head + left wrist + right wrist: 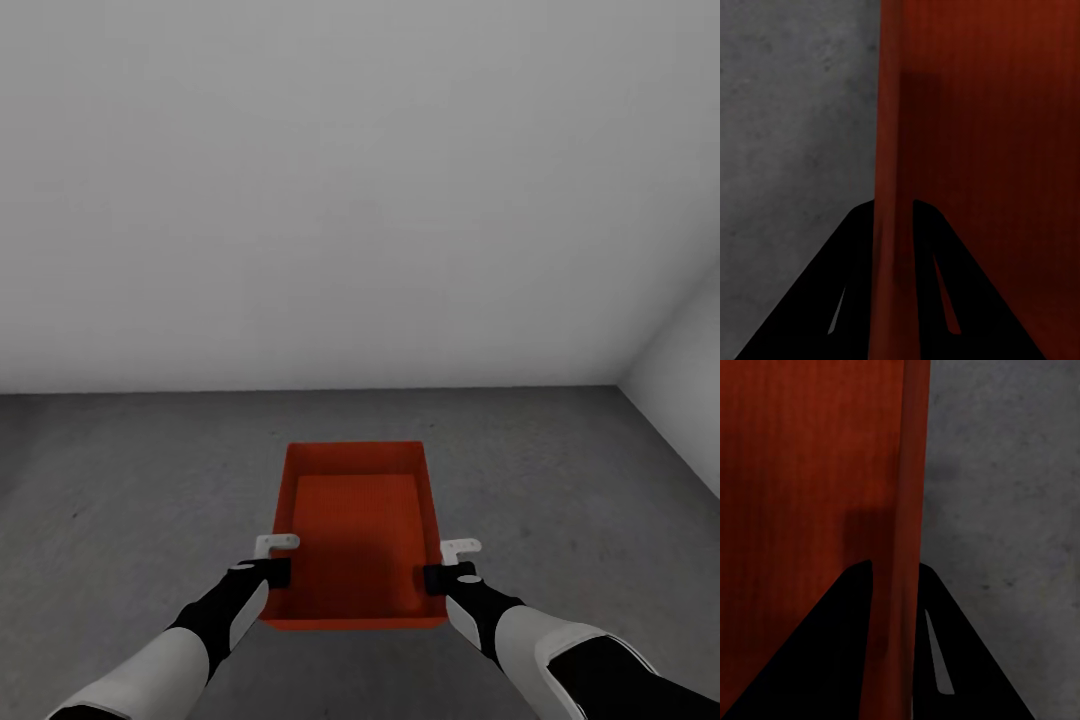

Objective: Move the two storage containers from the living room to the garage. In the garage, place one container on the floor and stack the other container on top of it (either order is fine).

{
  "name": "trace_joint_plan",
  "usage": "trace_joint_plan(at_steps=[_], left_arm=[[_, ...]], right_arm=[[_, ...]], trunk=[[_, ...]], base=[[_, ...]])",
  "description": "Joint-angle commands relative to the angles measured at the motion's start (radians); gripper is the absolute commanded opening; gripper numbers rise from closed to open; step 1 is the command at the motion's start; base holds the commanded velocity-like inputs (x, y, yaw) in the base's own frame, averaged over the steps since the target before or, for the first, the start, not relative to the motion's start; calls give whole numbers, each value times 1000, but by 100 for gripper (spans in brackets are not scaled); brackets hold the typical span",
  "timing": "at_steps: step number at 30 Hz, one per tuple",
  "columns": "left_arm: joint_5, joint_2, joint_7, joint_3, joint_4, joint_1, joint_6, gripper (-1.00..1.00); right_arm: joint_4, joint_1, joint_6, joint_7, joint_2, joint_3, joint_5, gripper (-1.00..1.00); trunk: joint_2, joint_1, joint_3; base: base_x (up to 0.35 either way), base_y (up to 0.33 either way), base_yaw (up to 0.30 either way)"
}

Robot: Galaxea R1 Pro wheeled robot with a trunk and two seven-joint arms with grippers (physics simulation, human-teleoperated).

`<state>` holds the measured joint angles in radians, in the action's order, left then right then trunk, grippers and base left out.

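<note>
A red-orange open-topped storage container (355, 520) sits low in front of me over the dark grey concrete floor (120, 500) of the garage. My left gripper (283, 565) is shut on its left side wall near the close corner, one finger on each side of the rim. On the opposite side, my right gripper (432, 572) is shut on the right wall. The left wrist view has the black fingers straddling the red wall (975, 112), left gripper (894, 206). The right wrist view matches: right gripper (895, 566), wall (802, 457). I cannot tell whether the bin touches the floor.
A plain white-grey wall (350, 200) stands straight ahead, meeting the floor a short way beyond the bin. A second wall (680, 360) closes the corner at the right. Bare concrete (795, 112) lies left of the bin and more concrete (1005, 472) to its right.
</note>
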<state>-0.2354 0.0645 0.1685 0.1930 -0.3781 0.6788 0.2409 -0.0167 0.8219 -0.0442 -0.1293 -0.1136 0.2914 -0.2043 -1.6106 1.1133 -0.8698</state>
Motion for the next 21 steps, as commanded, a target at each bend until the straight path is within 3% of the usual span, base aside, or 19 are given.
trace_joint_plan(at_steps=[1, 21], left_arm=[[5, 9, 14, -15, -21, 1, 6, -100], [5, 9, 14, -15, -21, 1, 6, -100]], right_arm=[[-4, 0, -5, -2, -3, -6, -17, -100], [-3, 0, -6, -2, -1, -7, -17, -100]], trunk=[[-8, 4, -4], [-148, 81, -67]], base=[[0, 0, -1], [0, 0, 0]])
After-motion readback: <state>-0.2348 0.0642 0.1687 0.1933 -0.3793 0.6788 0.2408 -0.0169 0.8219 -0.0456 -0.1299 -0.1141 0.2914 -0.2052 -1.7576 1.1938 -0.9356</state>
